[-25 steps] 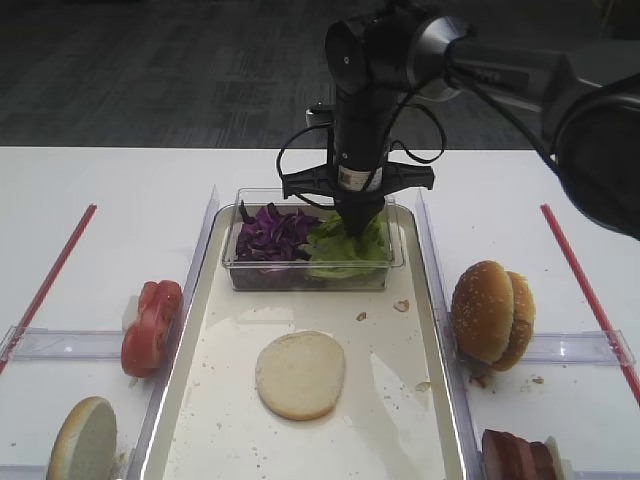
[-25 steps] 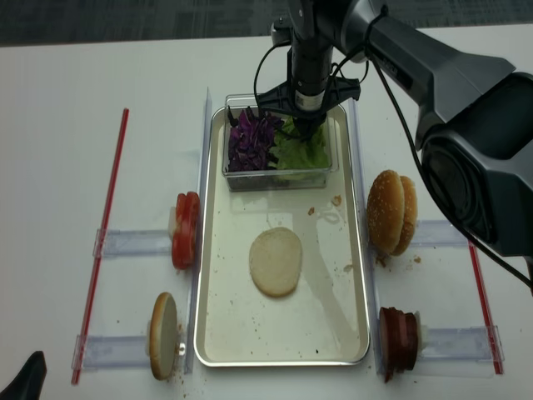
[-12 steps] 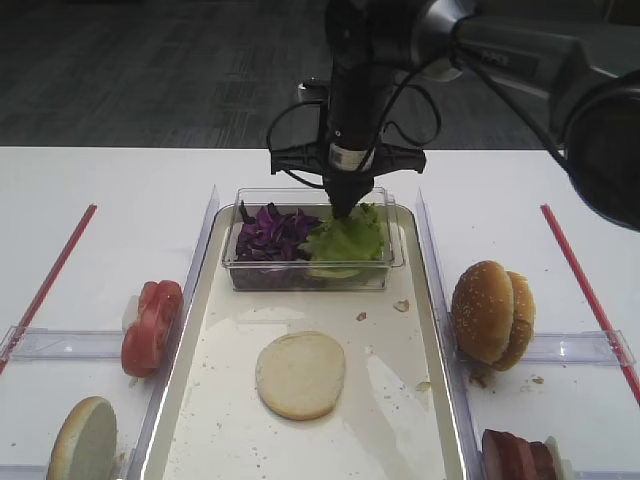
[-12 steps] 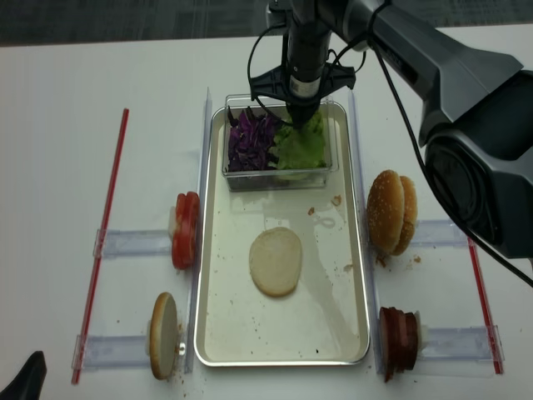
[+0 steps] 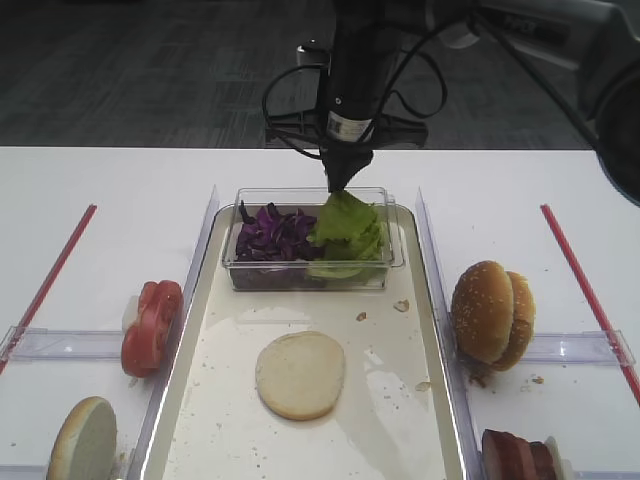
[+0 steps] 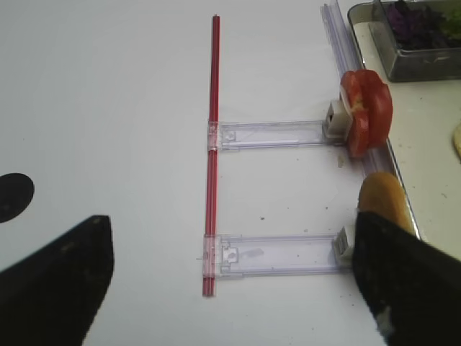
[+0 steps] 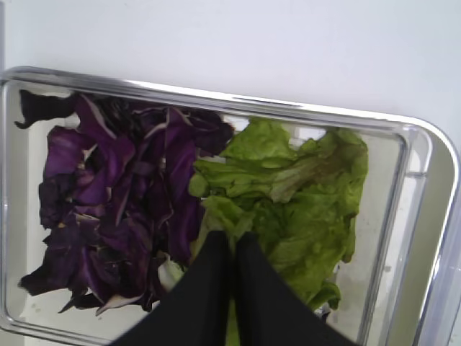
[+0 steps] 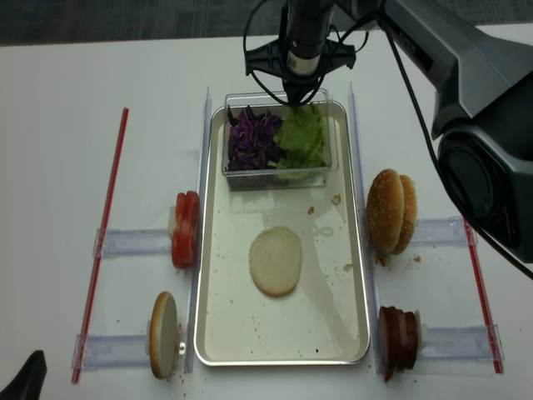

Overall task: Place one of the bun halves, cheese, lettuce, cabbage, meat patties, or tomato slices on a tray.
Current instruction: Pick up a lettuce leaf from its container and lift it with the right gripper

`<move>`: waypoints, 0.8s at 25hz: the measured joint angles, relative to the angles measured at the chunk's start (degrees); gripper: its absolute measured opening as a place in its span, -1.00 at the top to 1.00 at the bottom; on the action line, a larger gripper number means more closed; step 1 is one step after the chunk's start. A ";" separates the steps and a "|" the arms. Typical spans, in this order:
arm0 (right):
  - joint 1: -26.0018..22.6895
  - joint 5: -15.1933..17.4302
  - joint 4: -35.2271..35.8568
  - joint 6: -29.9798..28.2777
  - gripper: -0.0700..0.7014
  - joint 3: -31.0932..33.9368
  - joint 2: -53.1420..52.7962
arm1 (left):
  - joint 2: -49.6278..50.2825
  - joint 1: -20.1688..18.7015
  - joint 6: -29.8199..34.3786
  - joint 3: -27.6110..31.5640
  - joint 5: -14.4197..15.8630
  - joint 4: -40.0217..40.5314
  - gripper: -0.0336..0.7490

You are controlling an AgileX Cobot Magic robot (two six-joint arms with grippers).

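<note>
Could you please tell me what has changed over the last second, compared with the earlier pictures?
The right hand, shut on a lettuce leaf, has risen out of the clear tub, drawing the leaf up with it; its lower end still hangs in the tub. The purple cabbage, the flat bun half on the tray, the tomato slices and the sesame buns have not moved.

Meat patties (image 5: 520, 458) cut by frame edge; lettuce (image 7: 288, 209) partly behind jaws
</note>
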 joint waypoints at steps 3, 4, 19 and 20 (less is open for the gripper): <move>0.00 0.14 0.10 0.13 0.69 0.00 -0.91 | 0.00 0.00 0.00 0.00 0.00 0.00 -0.67; 0.00 0.14 0.24 0.13 0.69 0.00 -1.02 | 0.00 0.00 0.00 0.00 0.00 0.00 -0.67; 3.86 0.14 0.80 1.79 0.69 1.17 -3.39 | 0.00 0.00 0.00 0.00 0.00 0.00 -0.67; 4.19 0.14 1.03 2.23 0.69 1.17 -3.54 | 0.00 0.00 0.00 0.00 0.00 0.00 -0.67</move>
